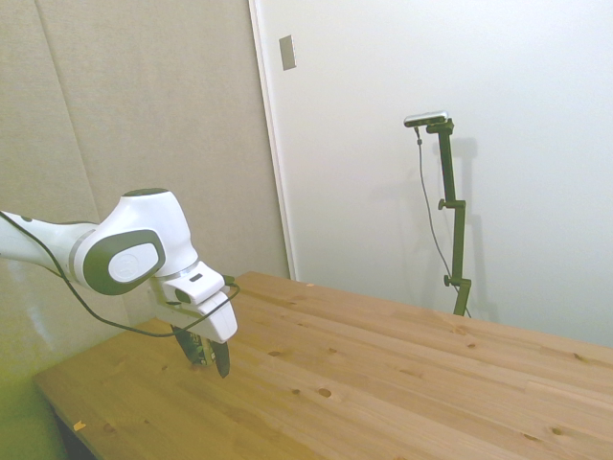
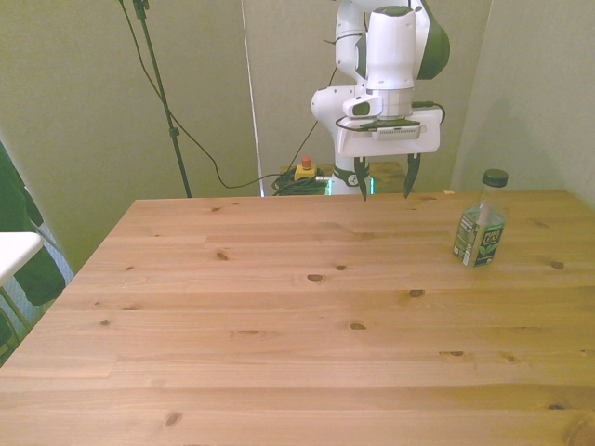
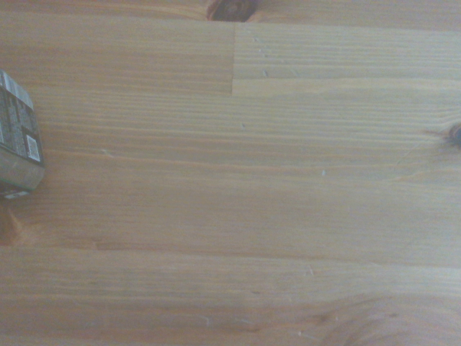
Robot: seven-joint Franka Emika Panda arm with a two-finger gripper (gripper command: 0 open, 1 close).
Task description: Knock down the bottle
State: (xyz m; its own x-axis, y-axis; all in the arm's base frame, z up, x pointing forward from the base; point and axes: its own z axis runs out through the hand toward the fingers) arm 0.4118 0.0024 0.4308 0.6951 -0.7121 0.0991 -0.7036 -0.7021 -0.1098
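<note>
Bottle [image 2: 481, 229] upright on table [image 2: 279, 316], clipped in wrist view; hand [image 2: 385, 190] spread, apart.

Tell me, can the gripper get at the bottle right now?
Probably yes. The bottle stands upright on bare table, off toward the front view's right of the open gripper, with nothing between them.

Wooden table [image 2: 279, 316], light pine planks w/ dark knots. Only item on it: the bottle [image 2: 482, 221], upright, near the front view's right edge, toward the far side. Clear plastic, dark cap, green/white label on lower body.
</note>
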